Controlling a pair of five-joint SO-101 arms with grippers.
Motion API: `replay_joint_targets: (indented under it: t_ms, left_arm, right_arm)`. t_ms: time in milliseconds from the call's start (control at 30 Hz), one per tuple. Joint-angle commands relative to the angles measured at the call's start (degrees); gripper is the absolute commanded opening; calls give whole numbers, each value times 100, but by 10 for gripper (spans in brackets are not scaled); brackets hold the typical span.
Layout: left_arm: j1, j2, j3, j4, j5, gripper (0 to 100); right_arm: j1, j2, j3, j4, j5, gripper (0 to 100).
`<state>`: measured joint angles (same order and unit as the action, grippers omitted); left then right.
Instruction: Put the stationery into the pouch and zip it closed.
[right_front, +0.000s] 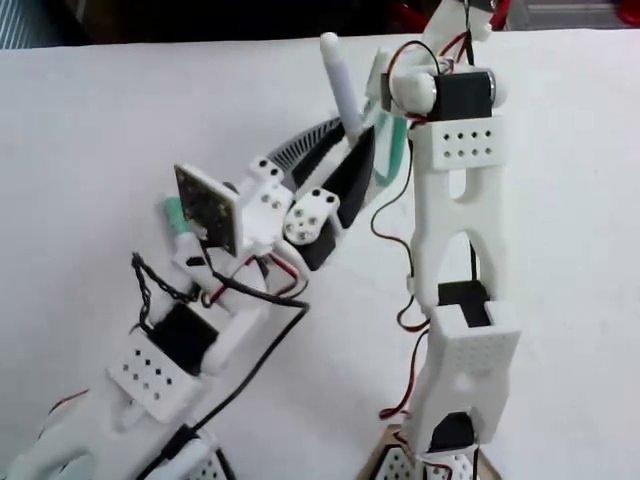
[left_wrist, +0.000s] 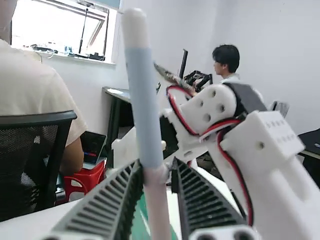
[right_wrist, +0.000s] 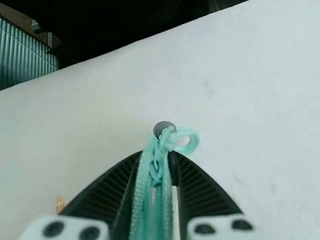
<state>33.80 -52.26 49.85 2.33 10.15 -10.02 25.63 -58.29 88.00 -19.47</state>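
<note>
My left gripper (right_front: 342, 140) (left_wrist: 159, 186) is shut on a white pen with a pale blue band (right_front: 337, 82) (left_wrist: 142, 110), which stands nearly upright above the table. Just beside it, my right gripper (right_front: 388, 135) (right_wrist: 160, 172) is shut on the edge of the teal mesh pouch (right_front: 394, 152) (right_wrist: 152, 200), held up off the table. The zip pull with its teal loop (right_wrist: 181, 140) pokes out past the right fingertips. Pen and pouch edge are close together in the high view. The pouch's opening is hidden behind the arms.
The white table (right_front: 120, 120) stretches around both arms. A small teal piece (right_front: 174, 214) shows under the left arm's wrist. The right arm (left_wrist: 250, 150) stands close beside the pen. Loose red and black cables (right_front: 395, 260) hang between the arms.
</note>
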Motion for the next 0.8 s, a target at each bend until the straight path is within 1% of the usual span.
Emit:
replay_joint_targets:
  t_ms: [0, 67, 167, 233, 267, 567, 767]
  left_arm:
    - [92, 4, -466, -220, -53, 31]
    - [57, 365, -492, -369, -97, 33]
    - [-101, 1086, -457, -1178, -563, 31]
    - [-101, 1437, -484, -1582, -668, 31]
    - [-101, 1446, -484, -1662, -677, 31]
    - [-48, 1103, -492, -1732, -712, 31]
    - [-57, 1393, -484, -1732, -712, 31]
  right_arm:
    - [13, -48, -53, -31, 70, 18]
    - [13, -57, -70, 40, 70, 18]
    - [22, -66, -88, 75, 70, 18]
    - [66, -40, -70, 31, 70, 18]
    - [66, -40, -53, -4, 70, 18]
    - [13, -48, -62, -4, 70, 18]
    - [22, -40, -53, -13, 70, 18]
